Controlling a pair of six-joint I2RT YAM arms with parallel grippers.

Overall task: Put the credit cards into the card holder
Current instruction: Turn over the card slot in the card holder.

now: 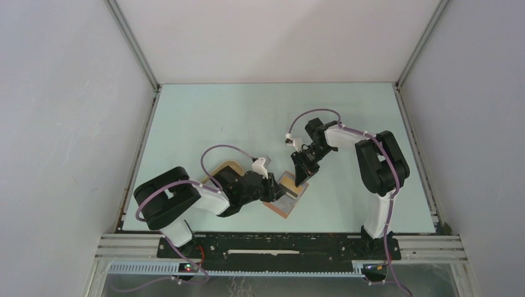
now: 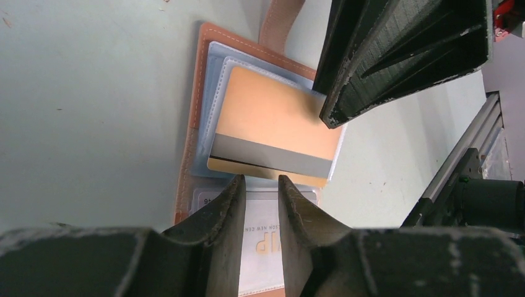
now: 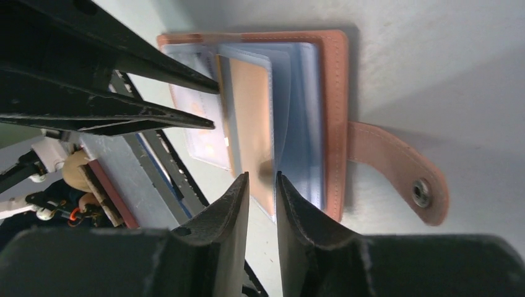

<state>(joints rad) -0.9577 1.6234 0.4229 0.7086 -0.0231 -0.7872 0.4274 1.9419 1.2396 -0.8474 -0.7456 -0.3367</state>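
The reddish-brown card holder [image 1: 290, 199] lies open on the table between both arms, its clear sleeves up [image 2: 189, 136] [image 3: 334, 93]. An orange credit card [image 2: 272, 111] with a grey stripe sits partly inside the top sleeve [image 3: 254, 105]. A white credit card [image 2: 263, 235] with gold lettering is in the near page's sleeve. My left gripper [image 2: 261, 179] hovers over that white card, jaws a narrow gap apart with nothing between them. My right gripper [image 3: 262, 176] stands at the orange card's end, jaws narrowly apart; its fingers [image 2: 384, 62] meet the card's corner.
A pale tan oval tray [image 1: 226, 168] lies half hidden under the left arm. The holder's strap with a snap button [image 3: 402, 167] lies flat on the table beyond the holder. The metal rail [image 2: 464, 154] runs along the table's near edge.
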